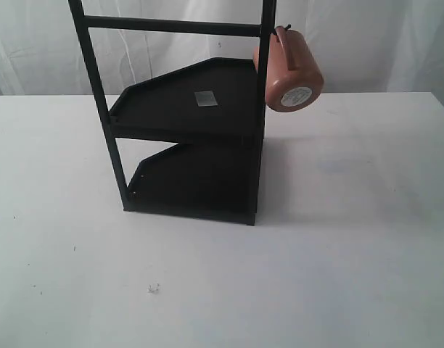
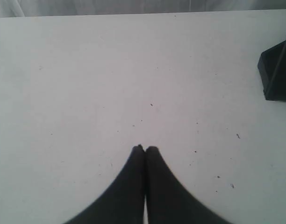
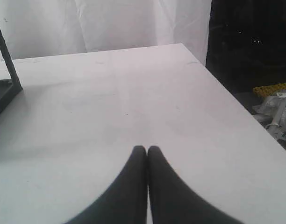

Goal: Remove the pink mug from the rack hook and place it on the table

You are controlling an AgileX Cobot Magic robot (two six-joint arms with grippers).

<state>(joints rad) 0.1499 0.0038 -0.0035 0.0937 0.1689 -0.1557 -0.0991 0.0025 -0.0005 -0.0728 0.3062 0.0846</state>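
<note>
The pink mug (image 1: 293, 70) hangs by its handle from the rack hook (image 1: 283, 30) on the right post of the black two-shelf rack (image 1: 196, 138). Its base with the round white sticker faces the camera. The rack stands on the white table (image 1: 338, 254). Neither arm shows in the exterior view. My left gripper (image 2: 145, 149) is shut, empty, over bare table, with a corner of the rack (image 2: 277, 74) off to one side. My right gripper (image 3: 146, 149) is also shut with nothing in it, above bare table (image 3: 133, 102); a rack post (image 3: 6, 56) shows at the frame's edge.
A small grey tag (image 1: 205, 98) lies on the rack's upper shelf. White curtains (image 1: 367, 43) hang behind the table. The table's edge (image 3: 236, 102) drops off to a dark area with clutter (image 3: 274, 102) in the right wrist view. Small specks (image 1: 154, 288) dot the tabletop.
</note>
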